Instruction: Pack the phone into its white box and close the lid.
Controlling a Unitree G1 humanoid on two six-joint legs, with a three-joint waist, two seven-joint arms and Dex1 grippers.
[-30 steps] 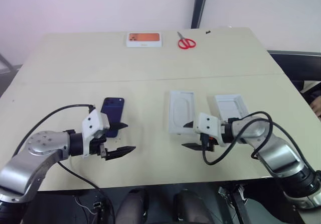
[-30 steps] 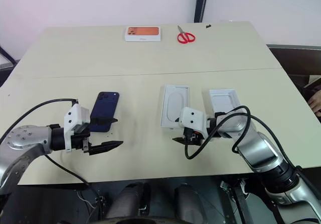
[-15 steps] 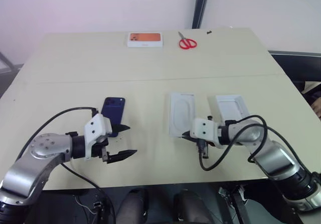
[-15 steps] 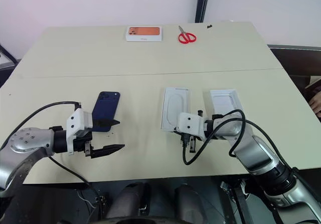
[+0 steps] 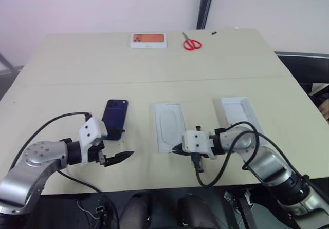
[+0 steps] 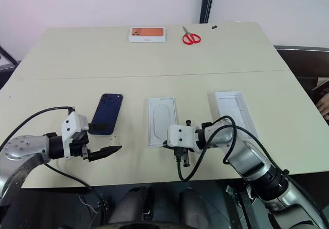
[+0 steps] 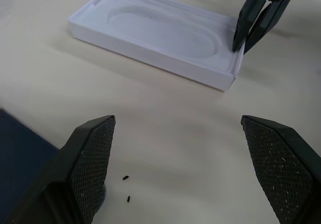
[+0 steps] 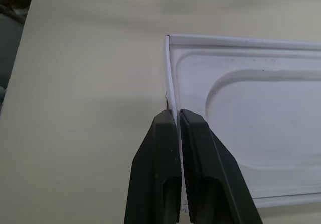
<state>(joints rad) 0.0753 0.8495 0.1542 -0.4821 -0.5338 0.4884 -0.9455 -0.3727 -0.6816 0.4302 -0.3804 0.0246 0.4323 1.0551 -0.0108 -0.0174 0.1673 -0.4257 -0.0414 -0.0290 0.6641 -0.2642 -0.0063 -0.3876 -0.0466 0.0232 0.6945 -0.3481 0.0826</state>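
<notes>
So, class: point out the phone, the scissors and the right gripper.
phone (image 5: 114,118), left eye view, middle of its back.
scissors (image 5: 191,43), left eye view, red handles.
right gripper (image 8: 177,133), right wrist view, between its fingertips.

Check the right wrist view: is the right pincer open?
No, the right pincer is shut, pinching the thin end wall of the white insert.

Bystanders on the table (image 5: 154,70)
We saw 1 orange-pictured white box (image 5: 148,40) beside red scissors (image 5: 191,44), both far back.
</notes>
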